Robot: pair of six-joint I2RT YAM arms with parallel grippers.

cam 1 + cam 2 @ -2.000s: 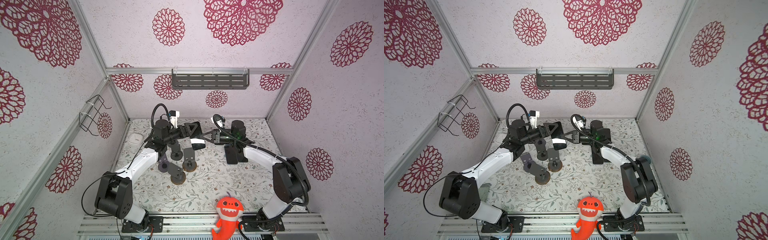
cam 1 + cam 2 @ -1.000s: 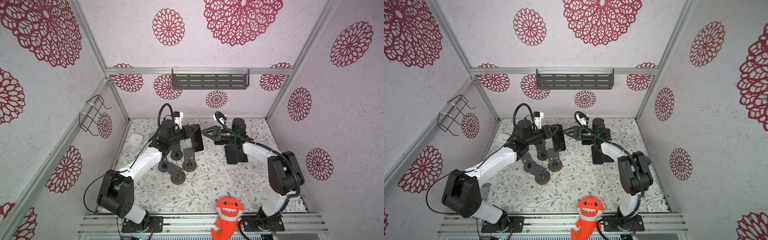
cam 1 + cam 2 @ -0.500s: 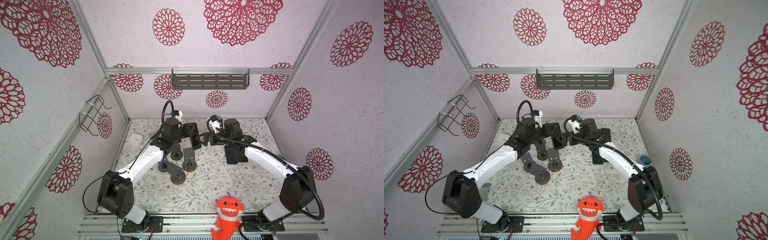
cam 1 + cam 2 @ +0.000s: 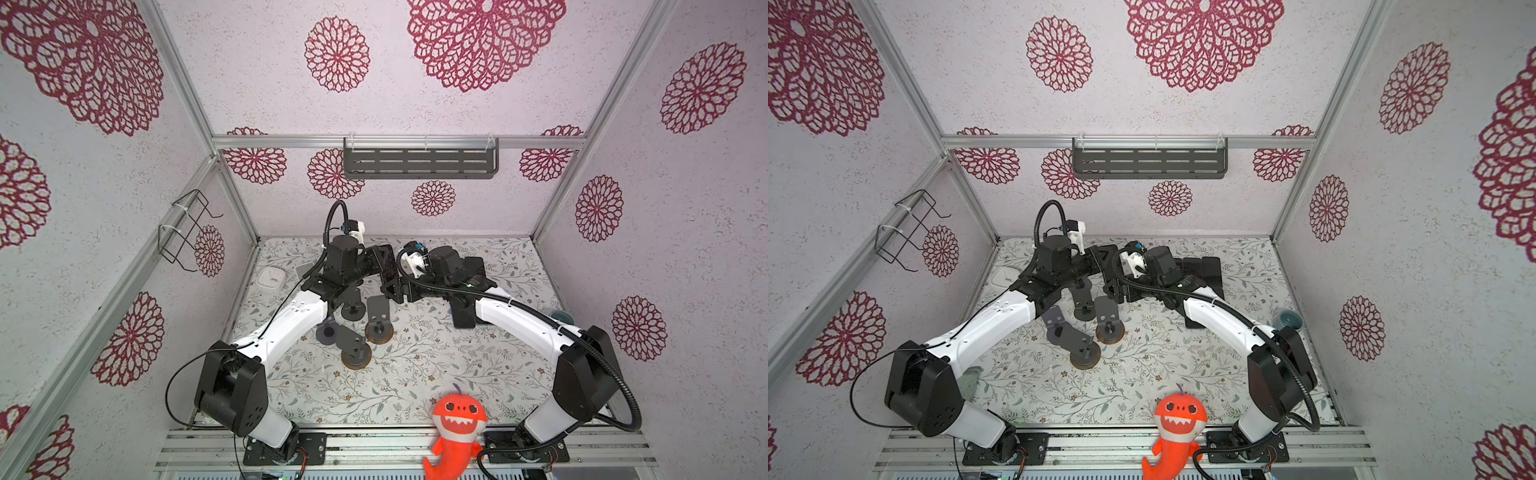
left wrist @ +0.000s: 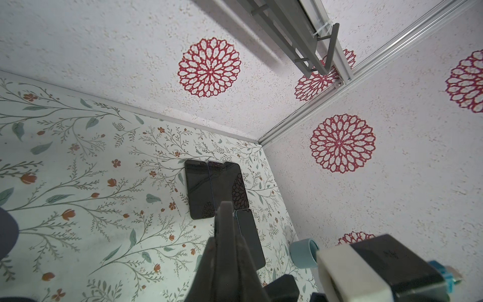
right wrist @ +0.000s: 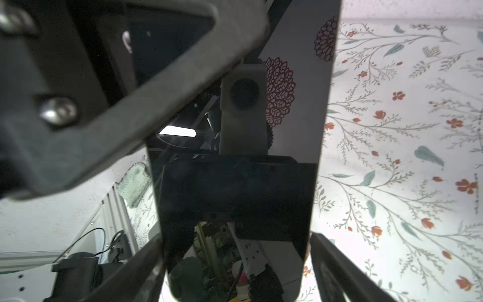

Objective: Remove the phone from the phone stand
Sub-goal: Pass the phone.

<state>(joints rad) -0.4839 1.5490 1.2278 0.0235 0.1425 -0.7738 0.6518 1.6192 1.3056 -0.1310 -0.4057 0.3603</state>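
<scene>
Remote handover in mid-air: my left pincer (image 5: 224, 227) is clenched flat on the phone (image 6: 235, 196). It is held over the back of the table (image 4: 415, 374), clear of the nearest empty phone stand (image 4: 377, 309) below. My right pincer (image 6: 235, 264) meets it face-on near its lower end, fingers (image 6: 337, 264) spread astride the phone's two long edges (whether they bite, I cannot tell). The phone's long axis runs straight from one pincer to the other, so I judge both arms equally near.

Right gripper (image 6: 235, 239) swung back in, jaws now flanking the phone (image 6: 235, 183), in left gripper (image 5: 225, 214)
</scene>
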